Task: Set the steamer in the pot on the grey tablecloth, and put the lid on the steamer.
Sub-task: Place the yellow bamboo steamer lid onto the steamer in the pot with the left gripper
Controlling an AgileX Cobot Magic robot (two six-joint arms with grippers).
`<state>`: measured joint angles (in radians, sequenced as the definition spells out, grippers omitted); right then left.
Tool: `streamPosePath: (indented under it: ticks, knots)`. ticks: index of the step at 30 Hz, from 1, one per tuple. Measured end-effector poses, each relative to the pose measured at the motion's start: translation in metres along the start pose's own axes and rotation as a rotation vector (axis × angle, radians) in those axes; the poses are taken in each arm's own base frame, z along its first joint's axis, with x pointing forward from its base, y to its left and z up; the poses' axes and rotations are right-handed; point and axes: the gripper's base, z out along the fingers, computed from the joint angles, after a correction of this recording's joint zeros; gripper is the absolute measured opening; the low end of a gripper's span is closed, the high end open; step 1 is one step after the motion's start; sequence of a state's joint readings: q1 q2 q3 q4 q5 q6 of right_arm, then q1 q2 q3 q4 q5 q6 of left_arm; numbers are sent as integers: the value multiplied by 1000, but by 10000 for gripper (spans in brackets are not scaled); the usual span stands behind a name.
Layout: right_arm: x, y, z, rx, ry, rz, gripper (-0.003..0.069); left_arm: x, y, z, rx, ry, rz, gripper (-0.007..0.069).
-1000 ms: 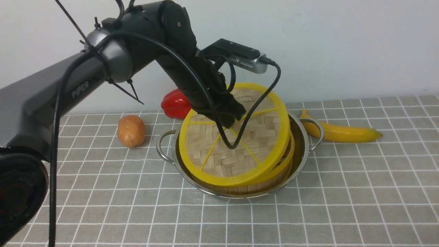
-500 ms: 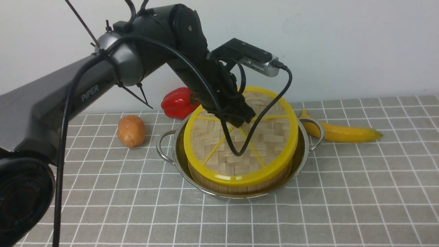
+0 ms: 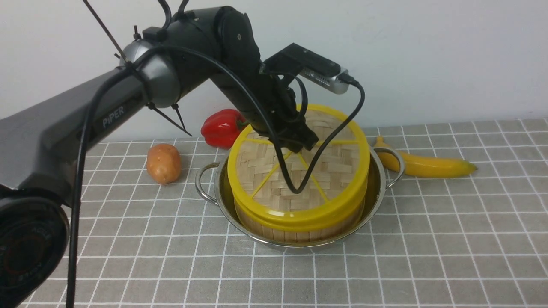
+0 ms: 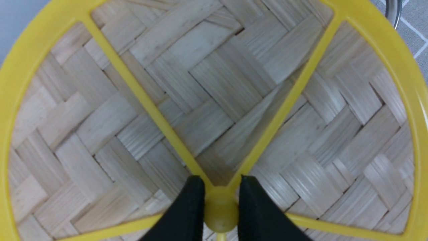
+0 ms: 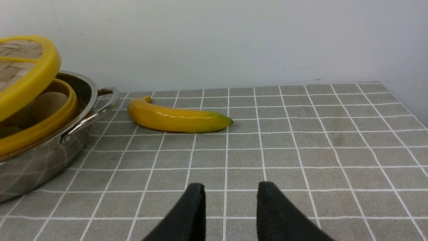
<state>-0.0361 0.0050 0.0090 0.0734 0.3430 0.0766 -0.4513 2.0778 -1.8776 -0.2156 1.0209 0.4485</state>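
Two black jaws of the left gripper (image 4: 220,207) are pinched tight on the yellow centre knob of the lid (image 3: 299,171); the lid's near edge sits on the steamer (image 3: 299,229), while the right wrist view shows its far edge lifted clear of the steamer's yellow rim; the steamer stands inside the pot (image 3: 381,179) on the grey tablecloth (image 3: 428,239).

The risk, as I judge it, is letting go while the lid is tilted; it could drop askew, catch on the rim, or slide towards the pot wall; a sideways pull on the knob could also drag the steamer off centre.

The right gripper (image 5: 227,207) hangs over bare cloth with its jaws parted and nothing between them, the banana (image 5: 177,118) well ahead of it.

Against a second ago, the lid is flatter and more centred over the steamer; the potato (image 3: 163,163) and red pepper (image 3: 222,128) lie unchanged.
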Motion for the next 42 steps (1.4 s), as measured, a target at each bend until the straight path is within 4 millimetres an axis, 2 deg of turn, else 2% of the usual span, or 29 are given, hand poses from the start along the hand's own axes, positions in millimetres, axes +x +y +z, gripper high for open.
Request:
streamPosePath:
  ticks: [12,18,42]
  knots:
    - [0,0,0,0,0,-1,240,-2,2,3,-11,-21,17,117]
    - [0,0,0,0,0,-1,240,1,3,14,0,7,16,117]
    - [0,0,0,0,0,-1,240,0,4,21,-8,-9,87,117]
